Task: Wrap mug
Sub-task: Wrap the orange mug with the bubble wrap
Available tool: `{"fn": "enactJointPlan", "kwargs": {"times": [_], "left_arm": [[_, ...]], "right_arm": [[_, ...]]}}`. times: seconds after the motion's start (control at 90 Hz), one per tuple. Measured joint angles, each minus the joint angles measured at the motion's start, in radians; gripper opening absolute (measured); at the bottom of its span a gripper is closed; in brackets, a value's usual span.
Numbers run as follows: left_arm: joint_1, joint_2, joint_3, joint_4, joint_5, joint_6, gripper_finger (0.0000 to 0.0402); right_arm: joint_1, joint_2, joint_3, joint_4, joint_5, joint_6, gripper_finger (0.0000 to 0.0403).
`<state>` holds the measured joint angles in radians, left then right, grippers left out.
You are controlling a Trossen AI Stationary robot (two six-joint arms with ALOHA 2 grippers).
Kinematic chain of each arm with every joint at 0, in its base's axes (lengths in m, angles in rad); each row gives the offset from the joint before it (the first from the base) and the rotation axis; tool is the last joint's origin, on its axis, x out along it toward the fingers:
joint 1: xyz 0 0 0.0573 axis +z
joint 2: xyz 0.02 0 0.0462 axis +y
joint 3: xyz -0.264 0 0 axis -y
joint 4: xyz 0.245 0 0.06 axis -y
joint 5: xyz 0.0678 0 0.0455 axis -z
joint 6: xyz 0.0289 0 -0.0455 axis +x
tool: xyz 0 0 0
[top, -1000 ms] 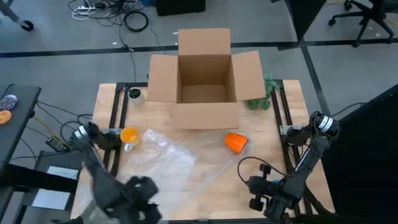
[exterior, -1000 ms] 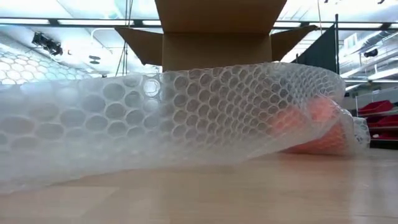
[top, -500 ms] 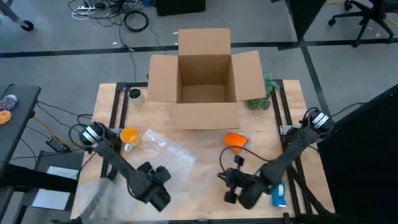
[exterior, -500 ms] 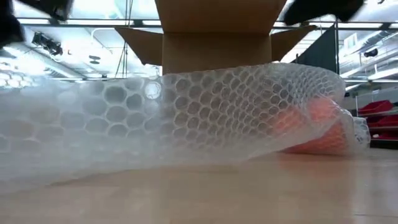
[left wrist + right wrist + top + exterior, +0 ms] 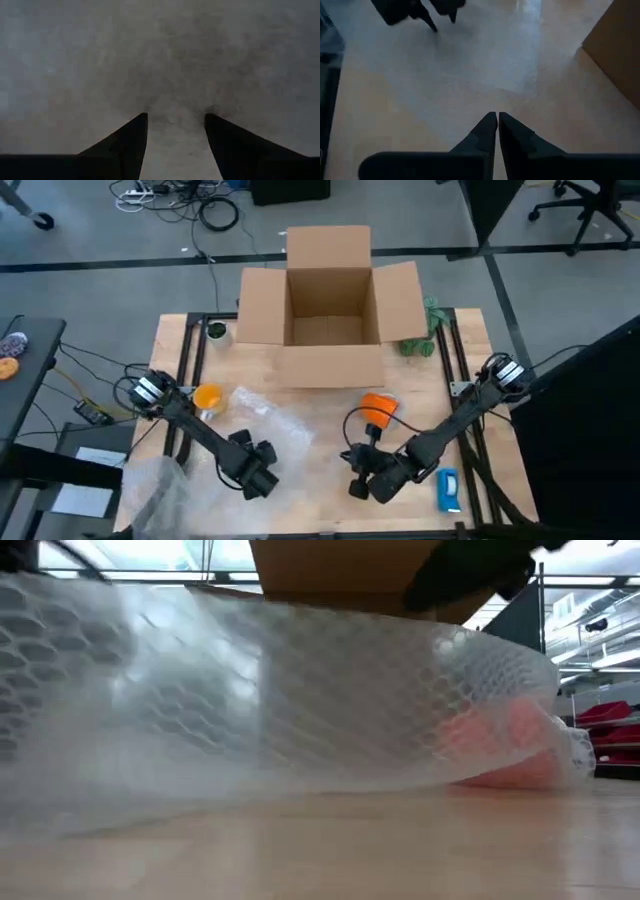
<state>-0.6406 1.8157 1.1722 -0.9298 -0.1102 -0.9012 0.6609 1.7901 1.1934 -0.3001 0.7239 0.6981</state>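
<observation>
Seen only as a pink-orange smear through the bubble wrap (image 5: pixel 250 700) in the low view: the mug (image 5: pixel 505 745). Cut off by the top edge there: the cardboard box (image 5: pixel 340 570). Blurred to grey haze: left wrist view.

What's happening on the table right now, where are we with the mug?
Both arms are over the bubble wrap spread on the table in front of the open cardboard box. The left tool is open above the sheet's near edge; the right tool is shut, near the sheet's other side. The orange mug lies on its side at the sheet's right end, half under it, not yet wrapped. Neither tool touches the mug.
</observation>
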Motion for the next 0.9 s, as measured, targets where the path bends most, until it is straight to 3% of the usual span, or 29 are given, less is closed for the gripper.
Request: {"fn": "enactJointPlan", "kwargs": {"times": [0.1, 0.222, 0.389, 0.478, 0.644, 0.9], "left_arm": [[0.011, -0.014, 0.052, -0.052, -0.048, 0.087, 0.0186], [0.047, -0.034, 0.062, -0.102, -0.029, 0.160, 0.0186], [0.094, -0.093, 0.060, -0.248, -0.037, 0.168, 0.0186], [0.115, -0.146, 0.044, -0.214, -0.067, 0.167, 0.0186], [0.163, -0.215, -0.040, 0.052, -0.117, 0.156, 0.0186], [0.249, -0.178, -0.161, 0.710, -0.239, 0.274, 0.0186]], "right_arm": [[-0.002, 0.064, 0.000, 0.023, -0.046, 0.009, 0.0000], [0.008, 0.105, 0.000, 0.017, -0.099, 0.057, 0.0000], [0.028, 0.122, 0.000, -0.009, -0.140, 0.100, 0.0000], [0.034, 0.108, -0.001, -0.014, -0.125, 0.101, 0.0000], [0.040, -0.037, 0.000, -0.099, -0.022, 0.090, 0.0000], [0.090, -0.273, 0.000, -0.622, -0.040, 0.276, 0.0000]]}}
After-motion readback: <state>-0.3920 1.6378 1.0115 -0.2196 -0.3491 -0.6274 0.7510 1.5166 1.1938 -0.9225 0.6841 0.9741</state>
